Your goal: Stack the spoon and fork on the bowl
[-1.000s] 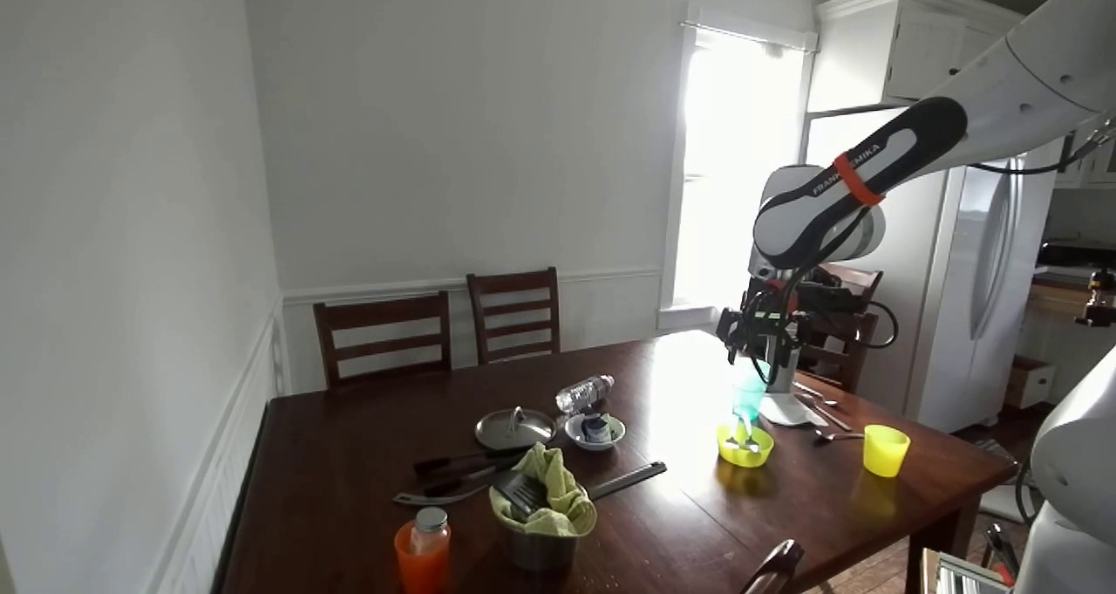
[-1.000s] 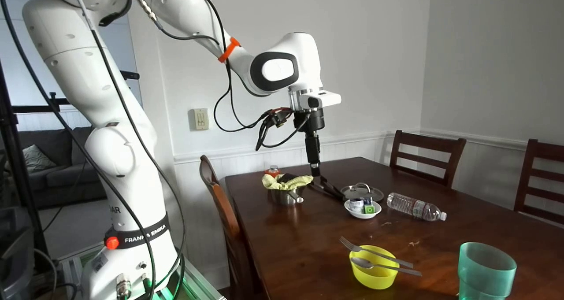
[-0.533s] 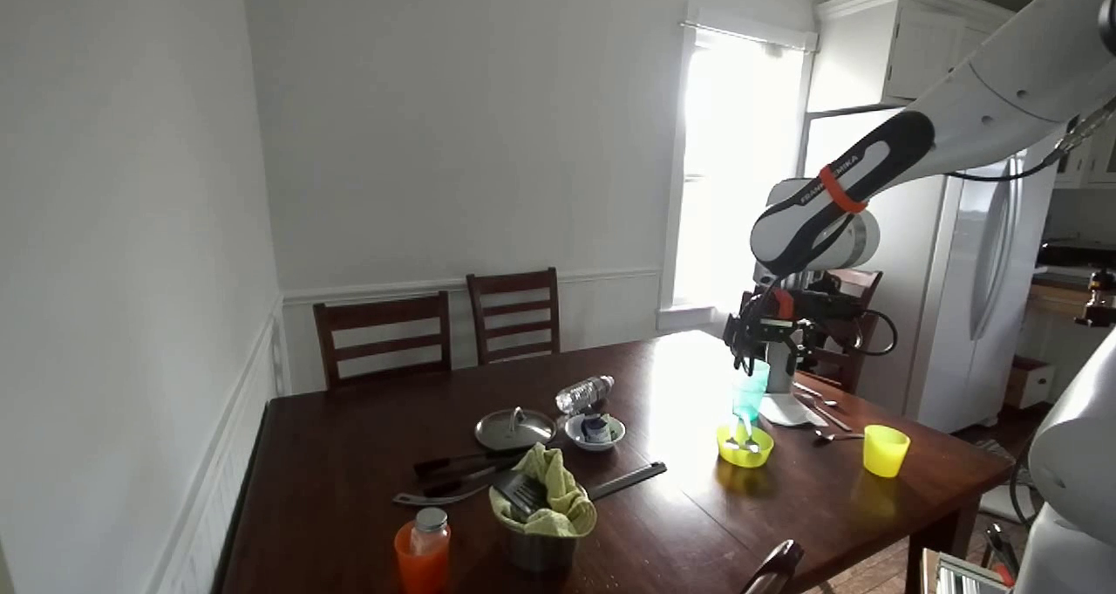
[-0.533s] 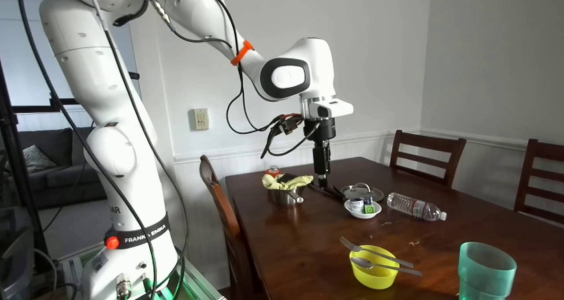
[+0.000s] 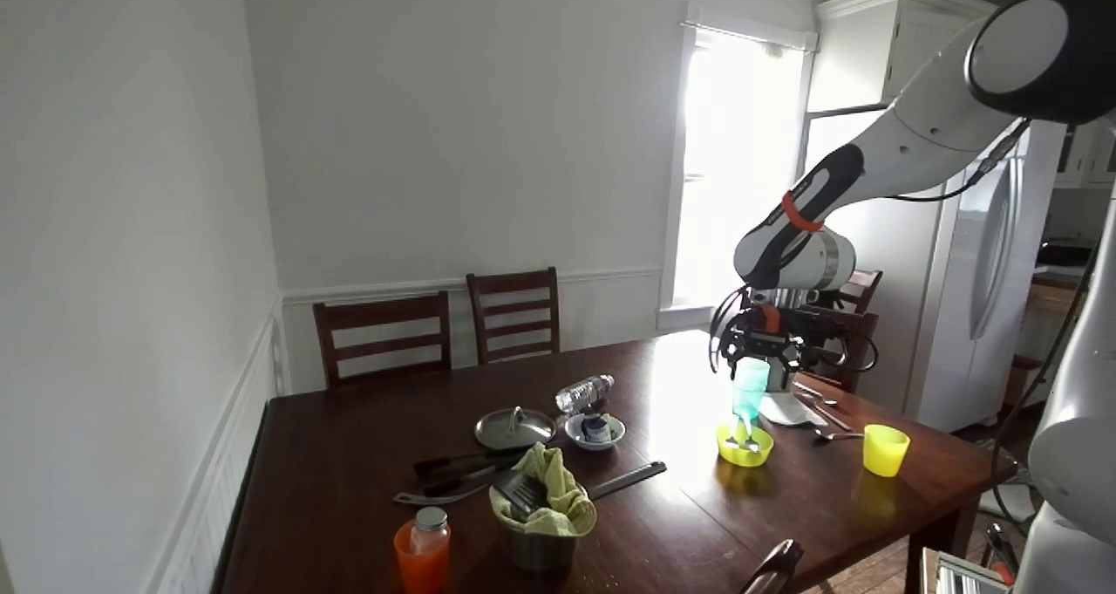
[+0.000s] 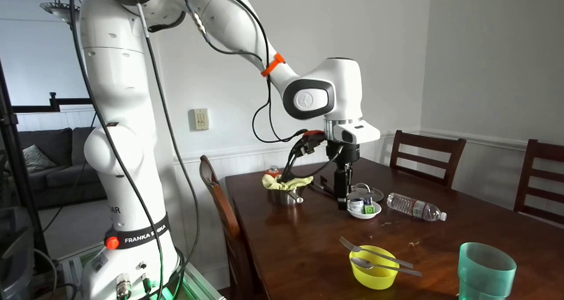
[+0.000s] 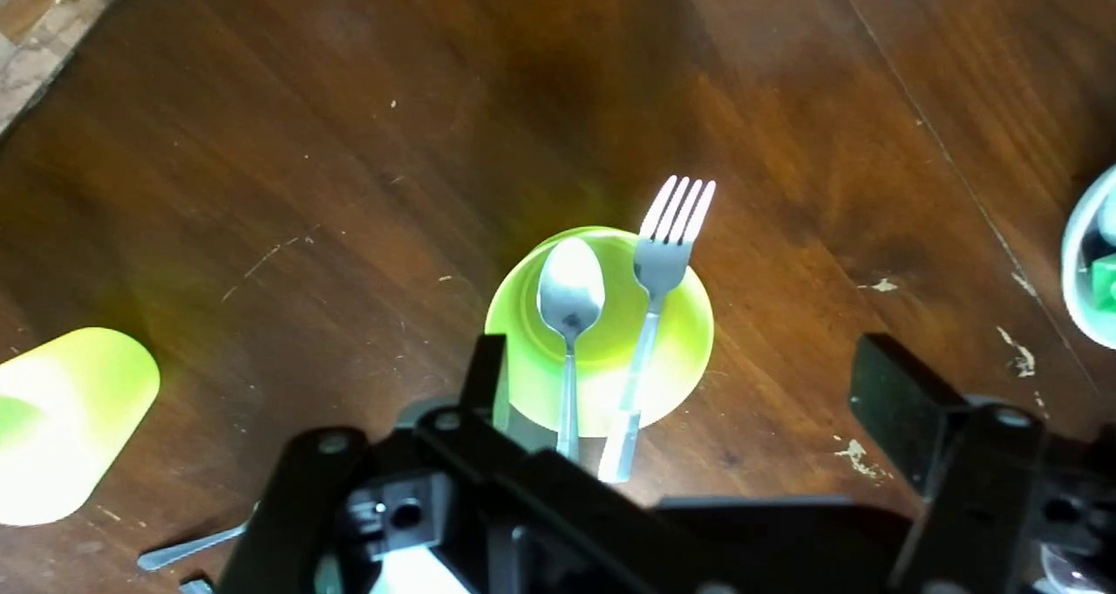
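Above the dark wooden table (image 6: 299, 247), the gripper (image 7: 683, 380) hangs pointing down, its fingers (image 7: 907, 406) spread wide apart and nothing in their grasp. In the wrist view the yellow-green plastic bowl (image 7: 684, 341) shows between them, lower down on the tabletop and apart from both. Across that bowl lie a metal fork (image 7: 660, 271) and a metal spoon (image 7: 571, 293), side by side: the fork's tines jut out past the rim, the spoon's head sits within the rim's circle, and both handles run out over the opposite edge. Near the bowl, in both exterior views, a teal tumbler (image 6: 487, 273) stands upright; a yellow cup (image 5: 886, 453), also upright, stands near the bowl in an exterior view. Farther along the table a small white bowl (image 6: 365, 216) holds a few small items, among them a green packet (image 6: 369, 209); near it are a clear plastic bottle (image 6: 416, 207), lying on its side, and a metal pot lid (image 5: 501, 435). A metal saucepan (image 5: 540, 552) holds a pale green cloth (image 5: 551, 472) with a black turner (image 5: 520, 495) resting in it, and near the pan an orange cup (image 5: 423, 572) holds a metal-capped jar (image 5: 430, 533).
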Motion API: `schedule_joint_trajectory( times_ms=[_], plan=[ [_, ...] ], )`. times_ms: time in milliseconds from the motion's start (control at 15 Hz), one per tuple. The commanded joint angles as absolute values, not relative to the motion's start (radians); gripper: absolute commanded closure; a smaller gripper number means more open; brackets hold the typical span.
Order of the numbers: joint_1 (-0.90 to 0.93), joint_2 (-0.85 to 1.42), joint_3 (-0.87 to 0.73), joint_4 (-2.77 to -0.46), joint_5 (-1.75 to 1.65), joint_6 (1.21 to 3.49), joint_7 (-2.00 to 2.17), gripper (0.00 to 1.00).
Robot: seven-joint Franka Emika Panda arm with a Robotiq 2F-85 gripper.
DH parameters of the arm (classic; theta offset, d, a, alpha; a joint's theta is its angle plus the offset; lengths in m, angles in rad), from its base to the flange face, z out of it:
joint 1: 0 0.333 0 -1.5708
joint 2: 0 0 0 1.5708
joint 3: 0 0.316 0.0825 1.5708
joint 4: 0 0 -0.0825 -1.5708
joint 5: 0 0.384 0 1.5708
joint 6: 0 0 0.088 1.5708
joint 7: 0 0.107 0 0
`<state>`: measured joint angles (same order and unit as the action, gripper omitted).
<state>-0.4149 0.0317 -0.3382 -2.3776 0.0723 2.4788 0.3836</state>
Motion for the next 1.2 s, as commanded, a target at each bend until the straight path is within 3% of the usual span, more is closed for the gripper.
schedule_joint_trajectory(
  times_ms=[0,1133],
  plan=[
    [-0.404,0.149,-0.356,-2.298,0.136,2.514,0.352,0.0],
    [-0.501,0.425,-0.308,-2.113,0.388,2.497,0.066,0.0]
  ],
)
